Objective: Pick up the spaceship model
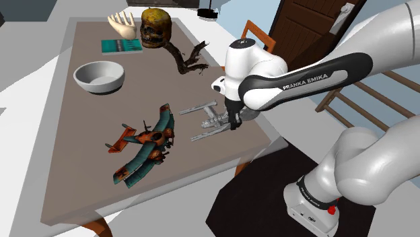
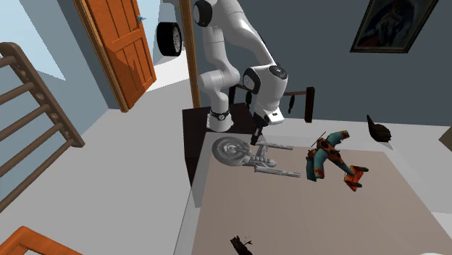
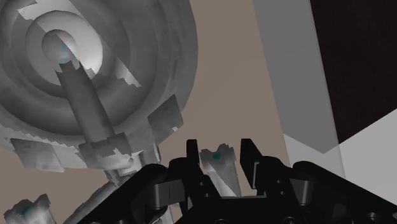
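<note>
The spaceship model (image 2: 233,151) is plain grey. It has a broad round saucer marked with concentric rings and a small dome at its centre. A narrow neck joins the saucer to a short hull, and two long thin pods run side by side behind it. It lies flat and upright on the brown desk (image 2: 326,217), with its saucer near the desk's edge by the stand. A small part with a teal spot sits between the parted fingers of the hand (image 3: 221,149).

arm (image 1: 377,155): white shells | joints (image 1: 313,190): dark | forearm (image 1: 336,71): FRANKA EMIKA lettering (image 1: 306,82) | base (image 1: 303,207): red spot (image 1: 331,209) | gripper (image 3: 219,153): white with black fingers
</note>
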Tool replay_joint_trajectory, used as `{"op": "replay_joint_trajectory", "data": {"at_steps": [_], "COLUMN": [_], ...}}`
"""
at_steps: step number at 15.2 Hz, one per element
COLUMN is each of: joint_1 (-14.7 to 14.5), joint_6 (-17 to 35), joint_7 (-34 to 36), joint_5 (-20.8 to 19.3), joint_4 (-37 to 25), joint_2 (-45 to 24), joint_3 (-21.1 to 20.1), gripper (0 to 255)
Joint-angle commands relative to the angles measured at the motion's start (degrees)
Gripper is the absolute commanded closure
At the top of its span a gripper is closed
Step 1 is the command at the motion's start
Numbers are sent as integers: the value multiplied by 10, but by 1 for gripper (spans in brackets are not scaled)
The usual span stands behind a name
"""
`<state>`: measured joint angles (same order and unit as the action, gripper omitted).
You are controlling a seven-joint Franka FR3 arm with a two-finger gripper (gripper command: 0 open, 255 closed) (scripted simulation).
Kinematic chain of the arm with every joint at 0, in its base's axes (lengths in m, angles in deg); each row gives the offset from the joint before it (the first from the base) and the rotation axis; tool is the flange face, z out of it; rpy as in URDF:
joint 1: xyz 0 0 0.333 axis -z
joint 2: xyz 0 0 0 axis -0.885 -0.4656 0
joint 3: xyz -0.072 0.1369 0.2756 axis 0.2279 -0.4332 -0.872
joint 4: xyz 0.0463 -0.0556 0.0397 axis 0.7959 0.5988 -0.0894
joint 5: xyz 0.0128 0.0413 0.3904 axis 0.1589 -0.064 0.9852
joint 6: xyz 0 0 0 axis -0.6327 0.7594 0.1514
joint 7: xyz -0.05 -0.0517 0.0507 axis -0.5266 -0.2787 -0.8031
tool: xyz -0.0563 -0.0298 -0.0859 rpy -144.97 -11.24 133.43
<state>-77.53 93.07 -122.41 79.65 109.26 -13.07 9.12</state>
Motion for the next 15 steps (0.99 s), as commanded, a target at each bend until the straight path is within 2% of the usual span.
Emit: {"op": "replay_joint_trajectory", "data": {"at_steps": [1,6,15], "joint_1": [0,0,-2], "joint_6": [0,0,-78], "joint_7": [0,0,-9], "joint_5": [0,0,6], "joint_4": [0,-1,-40], "joint_2": [0,-1,38], "joint_3": [0,0,0], "gripper": [255,255,255]}}
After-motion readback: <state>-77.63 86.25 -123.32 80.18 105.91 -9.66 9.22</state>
